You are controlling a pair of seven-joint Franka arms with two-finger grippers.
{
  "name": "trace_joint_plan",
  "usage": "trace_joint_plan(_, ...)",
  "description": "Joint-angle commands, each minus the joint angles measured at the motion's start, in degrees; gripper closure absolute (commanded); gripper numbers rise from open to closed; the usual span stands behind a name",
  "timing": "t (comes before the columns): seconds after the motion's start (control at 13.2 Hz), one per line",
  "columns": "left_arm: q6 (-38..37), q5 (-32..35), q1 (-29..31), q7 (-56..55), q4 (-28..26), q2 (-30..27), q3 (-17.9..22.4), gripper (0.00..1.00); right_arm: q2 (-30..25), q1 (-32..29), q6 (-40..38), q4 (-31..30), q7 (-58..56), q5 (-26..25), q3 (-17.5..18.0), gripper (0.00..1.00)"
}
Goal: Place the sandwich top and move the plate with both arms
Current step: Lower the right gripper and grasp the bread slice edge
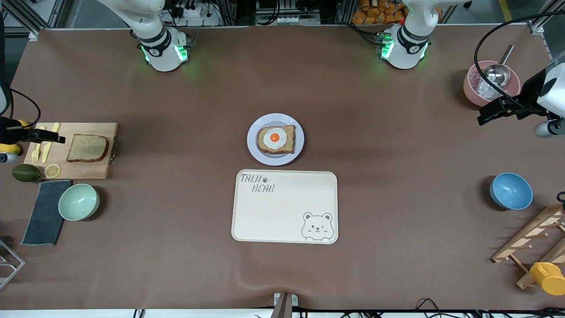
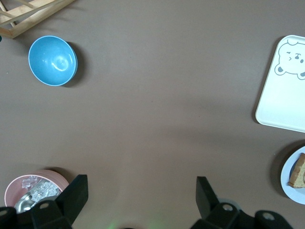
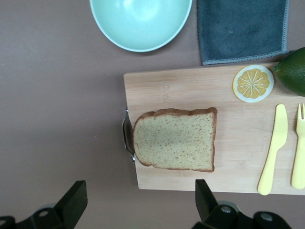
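Nearest the front camera lies the cream bear-print tray (image 1: 284, 206) on the brown desk (image 1: 176, 265), and just farther from the camera sits the plate (image 1: 275, 139) carrying an egg-topped bread slice (image 1: 276, 139). At the right arm's end of the desk, the sandwich top (image 1: 87, 148) lies flat on a wooden cutting board (image 1: 88, 170) beside a yellow knife (image 3: 273, 149) and fork (image 3: 299, 147), with the right claw (image 3: 138, 202) hanging over the board, jaws spread wide and holding nothing. At the left arm's end the left claw (image 2: 140, 200) hovers wide open and empty over bare desk near the pink bowl (image 2: 34, 188), the blue bowl (image 2: 52, 60) well apart from it.
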Motion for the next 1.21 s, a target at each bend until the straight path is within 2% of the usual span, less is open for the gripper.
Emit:
trace_joint_plan(0.0,0.51,0.05,0.54,0.35,0.05,-0.34,-0.27,0.0,0.85,-2.4,3.61,-1.83,-3.11,0.94,0.76,0.0)
trace_joint_plan(0.23,0.69,0.05,0.45,0.35,-0.03,-0.34,-0.27,0.0,1.81,-4.78,11.35,-6.49,-9.26,3.57,0.76,0.0)
trace_joint_plan(0.61,0.69,0.05,0.36,0.35,-0.03,-0.34,-0.27,0.0,6.29,-7.42,13.73,-6.41,-12.85,4.71,0.85,0.12)
trace_joint_plan(0.76,0.69,0.05,0.36,0.35,-0.03,-0.25,-0.27,0.0,7.87,-7.69,15.4,-6.41,-13.75,5.42,0.76,0.13)
trace_joint_plan(0.91,0.69,0.05,0.36,0.35,-0.03,-0.25,-0.27,0.0,9.45,-7.69,17.6,-6.41,-13.84,5.42,0.76,0.19)
trace_joint_plan(1.14,0.78,0.05,0.36,0.26,-0.03,-0.25,-0.27,0.0,10.34,-7.77,18.49,-6.23,-14.45,5.51,0.76,0.2)
